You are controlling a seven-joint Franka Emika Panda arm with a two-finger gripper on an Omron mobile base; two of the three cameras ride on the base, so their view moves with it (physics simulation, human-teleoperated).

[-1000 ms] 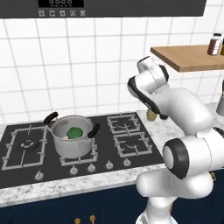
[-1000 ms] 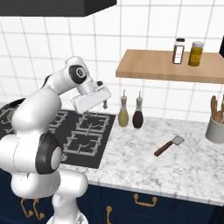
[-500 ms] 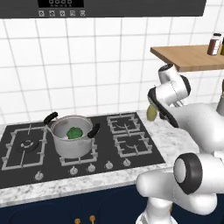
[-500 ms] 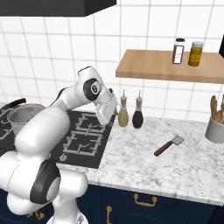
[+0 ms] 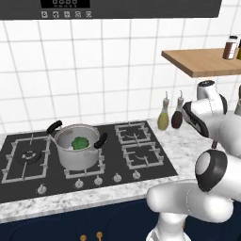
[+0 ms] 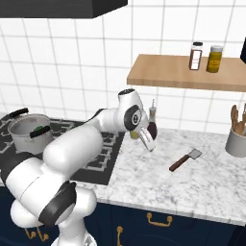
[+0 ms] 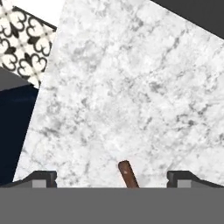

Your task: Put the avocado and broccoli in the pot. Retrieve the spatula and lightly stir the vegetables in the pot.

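Gripper over the marble counter, spatula not yet grasped
The gripper hangs wide open and empty above the spatula; its brown handle end shows between the fingertips. Broccoli sits in the pot

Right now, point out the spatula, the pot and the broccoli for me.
spatula [image 6: 185, 160], right base view, where the brown handle meets the blade.
pot [image 5: 75, 157], left base view, front of its steel wall.
broccoli [image 5: 81, 142], left base view, top of the green clump.
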